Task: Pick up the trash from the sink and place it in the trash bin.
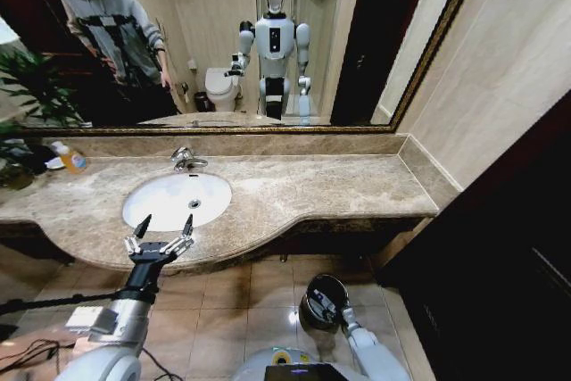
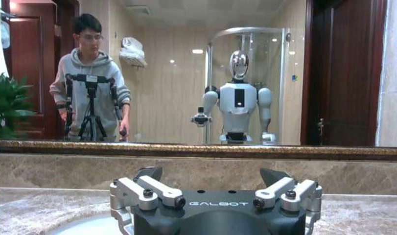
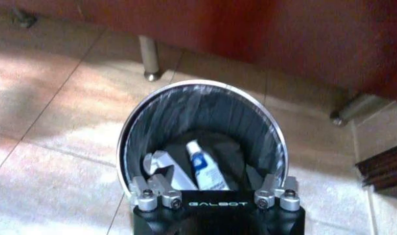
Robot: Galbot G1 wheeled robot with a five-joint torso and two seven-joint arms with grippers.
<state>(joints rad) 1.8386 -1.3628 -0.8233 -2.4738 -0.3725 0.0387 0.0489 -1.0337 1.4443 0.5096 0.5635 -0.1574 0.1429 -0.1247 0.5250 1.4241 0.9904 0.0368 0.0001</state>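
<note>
So the left gripper (image 1: 164, 228) is hanging over the front edge of the beige-brown marble counter (image 1: 303, 189), just at the 6 o'clock side of the white oval sink (image 1: 169, 202), with its two dark fingers (image 1: 142, 225) spread wide and nothing between them. From the left wrist camera you see the same spread, the fingertips (image 2: 150, 173) pointing toward the gold-framed mirror (image 2: 198, 149) with a sliver of white basin below. The chrome tap (image 1: 187, 160) sits at the sink's 12 o'clock. As far as I can tell from the head view, the basin looks bare apart from the drain.

A clear bottle with orange-yellow liquid (image 1: 70, 158) stands on the counter at about 10 o'clock from the sink, well apart from it, near a green plant (image 1: 31, 95).

The right gripper (image 3: 215, 188) is down low, right over the small round dark trash bin with a shiny metal rim (image 1: 308, 296), which stands on the tiled floor (image 1: 241, 301) at roughly 4 o'clock from the sink, below the counter. Its fingers stand wide apart too, holding nothing. In the right wrist view the bin (image 3: 273, 137) has a dark liner, and some of the trash lies inside: a white tube with blue printing (image 3: 203, 166) and just beside it a white sachet or wrapper (image 3: 164, 169). Can't make out any more pieces than that.
</note>
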